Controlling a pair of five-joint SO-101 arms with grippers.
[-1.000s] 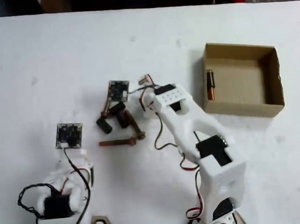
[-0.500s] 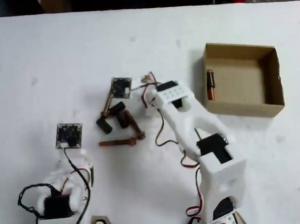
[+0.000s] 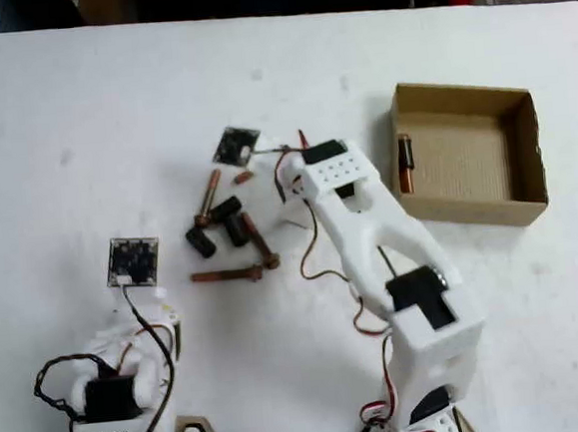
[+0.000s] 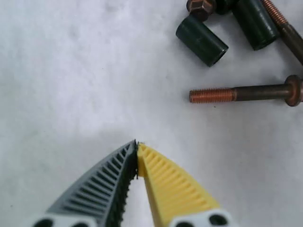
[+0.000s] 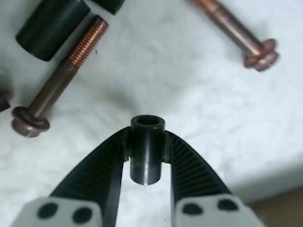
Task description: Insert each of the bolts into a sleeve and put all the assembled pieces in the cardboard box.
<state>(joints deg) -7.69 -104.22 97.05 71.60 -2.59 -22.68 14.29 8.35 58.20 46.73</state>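
Four bolts (image 3: 228,274): we see them lying loose on the table (image 3: 81,112), near three free sleeves (image 3: 200,242).
Right gripper (image 5: 147,137): its fingers clamp a black sleeve (image 5: 146,161).
Left gripper (image 4: 137,146): fingertips together, nothing between them.
Cardboard box (image 3: 472,210): we see one assembled piece (image 3: 405,164) inside, against the wall nearest the bolts.

Left arm (image 3: 110,390): folded back at the near left edge of the table. Left gripper (image 4: 137,144): grey and yellow fingers pressed together, tips touching, nothing between them.

Right arm (image 3: 371,235): stretched from the near edge toward the table's middle, angled far and left. Right gripper (image 5: 147,137): black fingers clamped on a sleeve (image 5: 146,158), one finger each side, the sleeve's bore pointing away from the wrist.
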